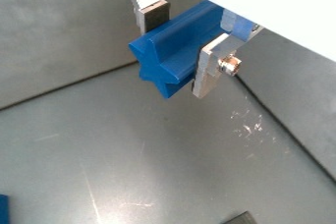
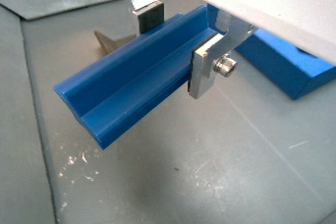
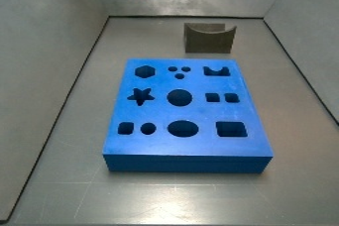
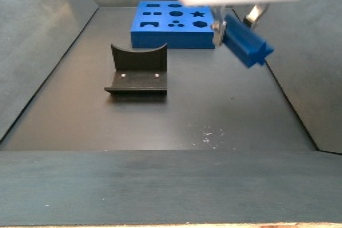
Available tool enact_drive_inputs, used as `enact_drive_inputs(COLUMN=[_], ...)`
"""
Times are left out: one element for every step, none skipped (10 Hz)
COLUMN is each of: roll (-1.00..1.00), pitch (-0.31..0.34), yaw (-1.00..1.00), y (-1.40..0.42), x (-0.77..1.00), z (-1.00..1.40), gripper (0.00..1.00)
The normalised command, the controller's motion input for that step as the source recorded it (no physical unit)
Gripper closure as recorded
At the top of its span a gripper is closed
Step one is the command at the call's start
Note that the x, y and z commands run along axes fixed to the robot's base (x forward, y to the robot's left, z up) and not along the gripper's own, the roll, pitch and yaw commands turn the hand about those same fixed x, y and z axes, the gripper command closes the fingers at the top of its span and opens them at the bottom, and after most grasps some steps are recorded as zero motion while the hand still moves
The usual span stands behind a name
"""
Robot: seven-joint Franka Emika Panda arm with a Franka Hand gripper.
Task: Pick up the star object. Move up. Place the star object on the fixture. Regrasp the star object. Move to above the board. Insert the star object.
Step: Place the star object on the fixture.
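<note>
The claw hangs in the air well above the grey desk, closed on the small blue star-section peg — the star object — with a silver finger plate on either flank. In both wrist views the peg lies clamped between the dark pads, its long axis tilted and one end sticking well out past the fingers. In a side view the star object is off the floor, to the side of the dark olive-grey notched block, the fixture, and in front of the large flat blue slab with shaped holes, the board.

Judging by this, the peg has been lifted and the next call is the fixture. To do that well, carry the peg over until it sits squarely above the U-shaped notch, turn it so its length runs along the notch, and lower slowly — no release until the peg rests in the notch, or it may roll or tip off. The grip looks off-centre along the peg, so watch for it pivoting between the pads.
</note>
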Motion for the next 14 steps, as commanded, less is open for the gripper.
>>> enact_drive_inputs(roll=[0.03,0.04,0.04,0.04,0.02,0.02,0.03,0.02,0.03,0.05,0.07,0.10,0.12,0.11], pitch=[0.065,0.078,0.090,0.094,0.440,0.441,0.355,0.263,0.166,0.119,0.067,0.042,0.028,0.026], yaw=[0.00,0.00,0.00,0.00,-0.95,-0.93,-0.64,-0.43,-0.21,-0.11,-0.04,-0.01,0.00,0.01], y=[0.01,0.02,0.02,0.02,-1.00,-1.00,-1.00,-1.00,-0.99,-0.86,-0.66,-0.46,-0.21,-0.16], x=[-0.01,-0.01,0.00,0.01,0.65,0.65,0.74,0.84,1.00,1.00,1.00,0.94,0.80,0.72], z=[0.63,0.43,0.28,0.18,-0.53,-0.54,-0.54,-0.52,-0.51,-0.45,-0.35,-0.25,-0.16,-0.12], gripper=[1.00,1.00,1.00,1.00,1.00,1.00,1.00,1.00,1.00,1.00,1.00,1.00,1.00,1.00])
